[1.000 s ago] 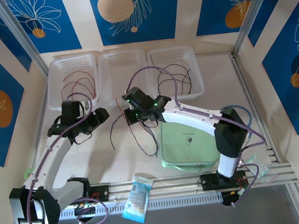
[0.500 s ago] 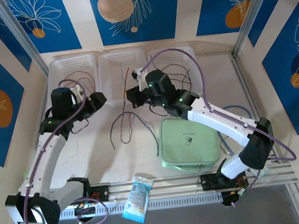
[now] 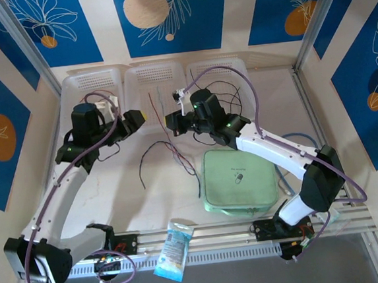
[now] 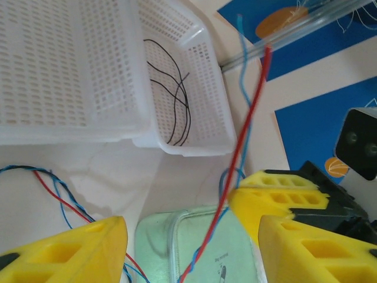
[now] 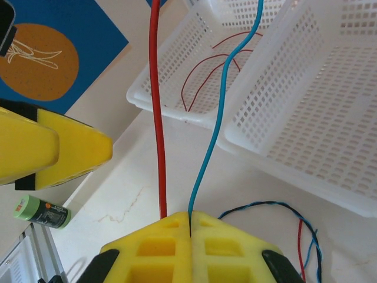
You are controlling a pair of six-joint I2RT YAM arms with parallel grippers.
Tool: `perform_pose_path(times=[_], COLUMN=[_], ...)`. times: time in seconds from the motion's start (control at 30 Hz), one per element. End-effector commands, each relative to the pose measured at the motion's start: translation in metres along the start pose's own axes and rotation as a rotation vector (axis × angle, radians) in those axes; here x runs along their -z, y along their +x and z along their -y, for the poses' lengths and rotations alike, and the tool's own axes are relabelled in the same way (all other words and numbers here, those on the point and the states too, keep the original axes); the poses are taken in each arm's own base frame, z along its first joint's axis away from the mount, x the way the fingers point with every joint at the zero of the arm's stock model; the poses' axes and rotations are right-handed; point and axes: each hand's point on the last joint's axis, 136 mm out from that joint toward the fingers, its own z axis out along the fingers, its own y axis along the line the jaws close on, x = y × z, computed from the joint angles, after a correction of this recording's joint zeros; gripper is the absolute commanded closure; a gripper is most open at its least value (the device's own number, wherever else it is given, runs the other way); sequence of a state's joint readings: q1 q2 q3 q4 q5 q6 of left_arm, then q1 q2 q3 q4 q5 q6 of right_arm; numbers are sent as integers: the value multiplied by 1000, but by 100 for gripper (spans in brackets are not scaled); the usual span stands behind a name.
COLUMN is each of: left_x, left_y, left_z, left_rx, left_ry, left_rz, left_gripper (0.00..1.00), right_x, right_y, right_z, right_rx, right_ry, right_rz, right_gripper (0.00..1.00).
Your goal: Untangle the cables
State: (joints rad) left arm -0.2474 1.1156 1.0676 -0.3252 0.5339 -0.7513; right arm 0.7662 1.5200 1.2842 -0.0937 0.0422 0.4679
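Observation:
My right gripper (image 3: pixel 174 120) (image 5: pixel 189 217) is shut on a blue cable (image 5: pixel 213 127), which curves loosely away from the closed jaws. A red cable (image 5: pixel 155 106) runs beside it and passes behind one finger. In the left wrist view the red cable (image 4: pixel 244 127) and the blue one twist together and hang between the yellow fingers of my left gripper (image 4: pixel 191 236), which is open and not touching them. My left gripper (image 3: pixel 134 120) is just left of the right one. A dark twisted cable (image 3: pixel 151 147) lies on the table below them.
Three white baskets stand at the back: the left (image 3: pixel 81 81) holds red cables, the middle (image 3: pixel 153 72) stands between them, the right (image 3: pixel 232 68) holds black ones. A green pouch (image 3: pixel 239 180) lies front right, a packet (image 3: pixel 174 249) at the front rail, and a light-blue cord (image 3: pixel 301 138) beyond the pouch.
My right gripper has lifted the red and blue cables off the table toward the baskets. The left gripper has moved right toward them and its jaws have narrowed.

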Motion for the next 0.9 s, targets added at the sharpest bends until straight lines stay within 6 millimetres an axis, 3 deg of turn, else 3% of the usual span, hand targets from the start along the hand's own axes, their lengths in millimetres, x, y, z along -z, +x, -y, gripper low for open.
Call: perform_pose_path(times=[0.0, 0.23, 0.87], left_x=[0, -19, -57], left_y=[-14, -7, 1], left_z=[31, 41, 35], left_rx=[-84, -104, -79], left_ry=[67, 81, 97], left_rz=[35, -3, -27], left_gripper=[40, 41, 41], right_x=[-4, -2, 4], right_y=[1, 0, -4], right_z=[-7, -7, -12], right_rx=[-13, -14, -7], right_ry=[-36, -36, -62], right_rz=[-5, 2, -5], right_gripper=[100, 100, 100])
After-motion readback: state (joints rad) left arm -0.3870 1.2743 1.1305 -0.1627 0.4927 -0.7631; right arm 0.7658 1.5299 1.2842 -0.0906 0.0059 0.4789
